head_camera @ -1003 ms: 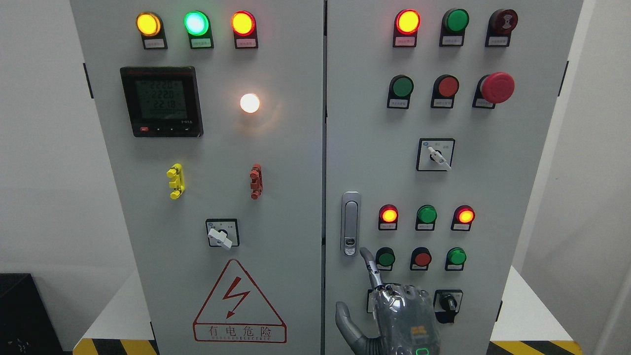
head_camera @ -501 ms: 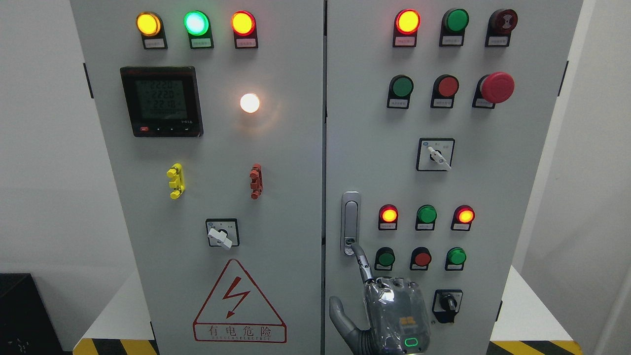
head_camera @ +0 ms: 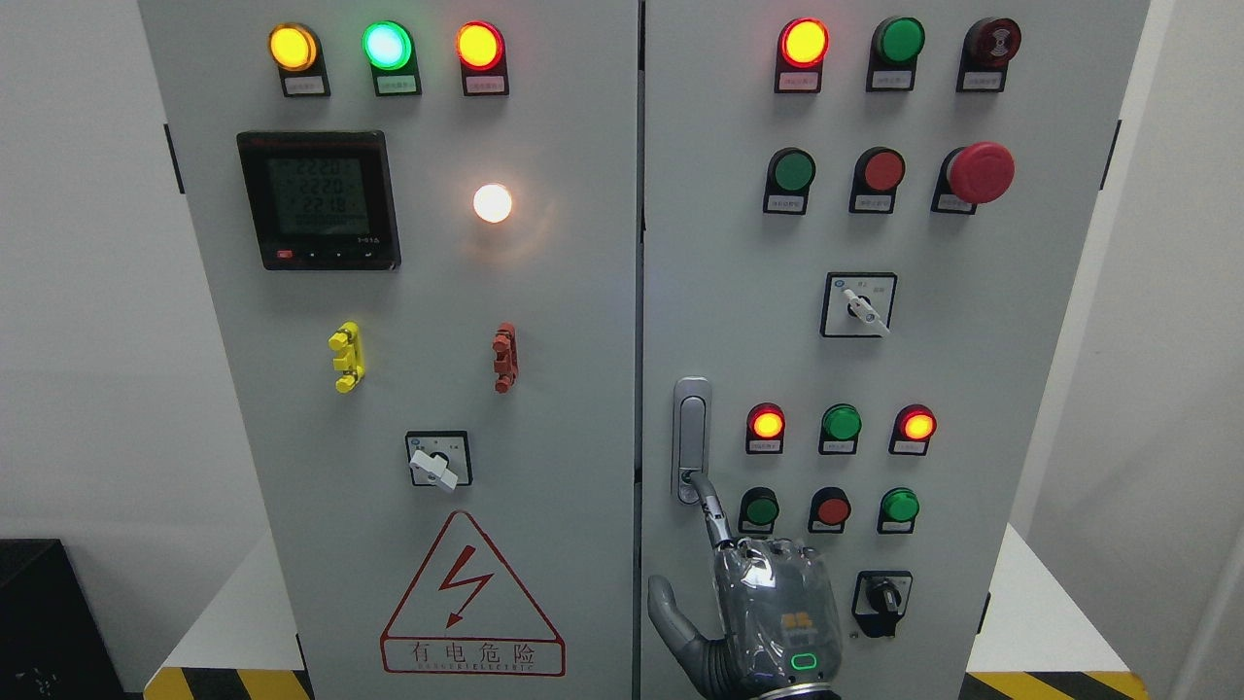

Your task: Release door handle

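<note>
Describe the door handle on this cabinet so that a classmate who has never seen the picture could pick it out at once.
Start at the grey cabinet's right door and follow its left edge down to mid-height. The door handle is the tall, narrow silver strip there, left of the lamp rows, with a robot fingertip at its lower end. It alone is metal and elongated, not round and coloured.

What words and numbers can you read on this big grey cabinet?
"有电危险": warning sign with the lightning bolt, left door.
Meter screen: rows of digits, roughly "222", too blurred to be sure.
Small print under the sign's big characters: too small.
Tags under the lamps and buttons: too small.
</note>
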You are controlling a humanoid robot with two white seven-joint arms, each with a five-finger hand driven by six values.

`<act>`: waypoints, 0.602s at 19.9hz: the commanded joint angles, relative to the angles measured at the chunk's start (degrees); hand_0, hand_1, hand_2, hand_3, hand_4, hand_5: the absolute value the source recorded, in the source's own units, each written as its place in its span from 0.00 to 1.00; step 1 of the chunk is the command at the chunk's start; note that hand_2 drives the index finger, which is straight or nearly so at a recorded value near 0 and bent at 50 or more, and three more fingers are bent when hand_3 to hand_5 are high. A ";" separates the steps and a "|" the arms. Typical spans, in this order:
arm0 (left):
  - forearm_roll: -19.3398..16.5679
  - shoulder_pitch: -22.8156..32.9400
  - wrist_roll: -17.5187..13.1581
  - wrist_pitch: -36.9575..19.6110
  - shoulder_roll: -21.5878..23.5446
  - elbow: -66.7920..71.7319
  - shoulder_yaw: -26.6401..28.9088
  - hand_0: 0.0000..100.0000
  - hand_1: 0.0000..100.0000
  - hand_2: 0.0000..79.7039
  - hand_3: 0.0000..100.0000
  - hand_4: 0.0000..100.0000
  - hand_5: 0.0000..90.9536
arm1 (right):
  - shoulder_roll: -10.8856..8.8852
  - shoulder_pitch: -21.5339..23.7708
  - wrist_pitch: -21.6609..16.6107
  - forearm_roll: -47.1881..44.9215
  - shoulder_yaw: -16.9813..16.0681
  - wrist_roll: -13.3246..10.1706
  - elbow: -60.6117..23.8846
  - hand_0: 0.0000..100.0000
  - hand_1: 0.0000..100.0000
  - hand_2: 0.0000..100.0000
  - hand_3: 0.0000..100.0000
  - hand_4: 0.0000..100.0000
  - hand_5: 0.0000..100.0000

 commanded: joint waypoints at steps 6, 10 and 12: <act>0.00 0.00 -0.08 -0.05 0.00 -0.97 -1.14 0.00 0.00 0.03 0.08 0.01 0.00 | 0.02 -0.30 0.33 0.07 0.08 1.60 1.27 0.40 0.29 0.01 1.00 0.99 0.99; 0.00 0.00 0.01 -0.05 0.00 -0.97 -1.14 0.00 0.00 0.03 0.08 0.01 0.00 | 0.02 -0.30 0.33 0.07 0.08 1.60 1.27 0.40 0.29 0.01 1.00 0.99 0.99; 0.00 0.00 0.01 -0.05 0.00 -0.97 -1.14 0.00 0.00 0.03 0.08 0.01 0.00 | 0.02 -0.30 0.42 0.07 0.08 1.60 1.36 0.39 0.29 0.01 1.00 0.99 0.99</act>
